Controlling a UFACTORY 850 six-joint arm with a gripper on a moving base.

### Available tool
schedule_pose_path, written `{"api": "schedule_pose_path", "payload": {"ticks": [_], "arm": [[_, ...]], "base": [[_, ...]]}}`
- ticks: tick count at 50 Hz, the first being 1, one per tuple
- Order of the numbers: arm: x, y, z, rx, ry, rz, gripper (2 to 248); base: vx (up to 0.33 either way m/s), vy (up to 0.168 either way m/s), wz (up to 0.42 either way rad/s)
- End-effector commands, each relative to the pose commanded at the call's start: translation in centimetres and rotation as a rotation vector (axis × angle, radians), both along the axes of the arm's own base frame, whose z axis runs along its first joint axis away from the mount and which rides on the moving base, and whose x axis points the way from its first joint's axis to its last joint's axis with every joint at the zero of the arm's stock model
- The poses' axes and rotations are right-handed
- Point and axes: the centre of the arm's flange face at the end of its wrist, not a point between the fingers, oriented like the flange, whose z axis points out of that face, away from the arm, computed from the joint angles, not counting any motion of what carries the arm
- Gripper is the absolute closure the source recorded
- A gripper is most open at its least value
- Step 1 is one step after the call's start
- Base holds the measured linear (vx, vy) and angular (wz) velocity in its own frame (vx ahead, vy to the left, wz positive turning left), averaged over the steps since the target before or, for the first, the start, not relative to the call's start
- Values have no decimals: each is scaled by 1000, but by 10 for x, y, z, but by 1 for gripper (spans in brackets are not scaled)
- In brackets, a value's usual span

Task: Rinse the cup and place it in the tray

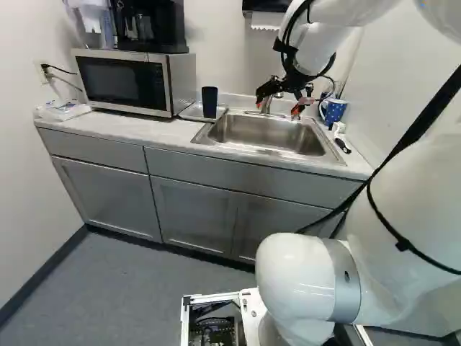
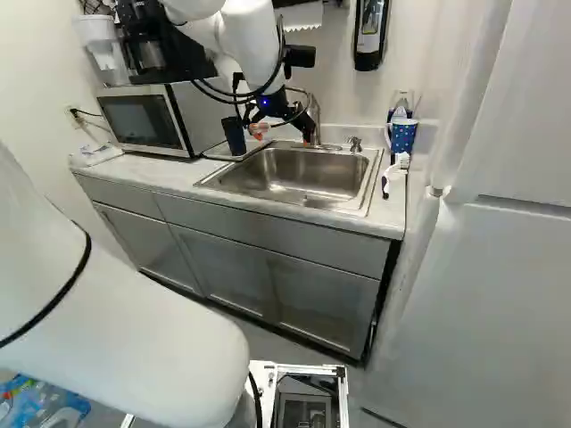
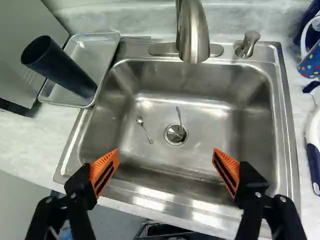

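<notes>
Wrist view shows the cup (image 3: 60, 67) standing in the tray (image 3: 91, 56), mouth up, likely put beside the sink (image 3: 252, 135) to catch drips. Over the basin, the gripper (image 3: 166, 151) has its jaws wide apart, empty, perhaps because placing is done; whether the cup is rinsed cannot be told

Around the steel sink (image 2: 299, 178), the black gripper (image 2: 284, 134) hangs at twelve o'clock by the faucet (image 2: 314, 116), the dark cup (image 2: 234, 135) stands on the tray (image 2: 216, 154) at ten, the microwave (image 2: 141, 119) beyond it, the blue mug (image 2: 404, 136) at two, the brush (image 2: 394, 169) at three.
</notes>
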Motion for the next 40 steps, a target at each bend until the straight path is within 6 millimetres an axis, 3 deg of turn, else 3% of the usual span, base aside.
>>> {"api": "schedule_pose_path", "payload": {"ticks": [40], "arm": [[0,0,0,0,0,0,3]], "base": [[-88,38,-2]]}}
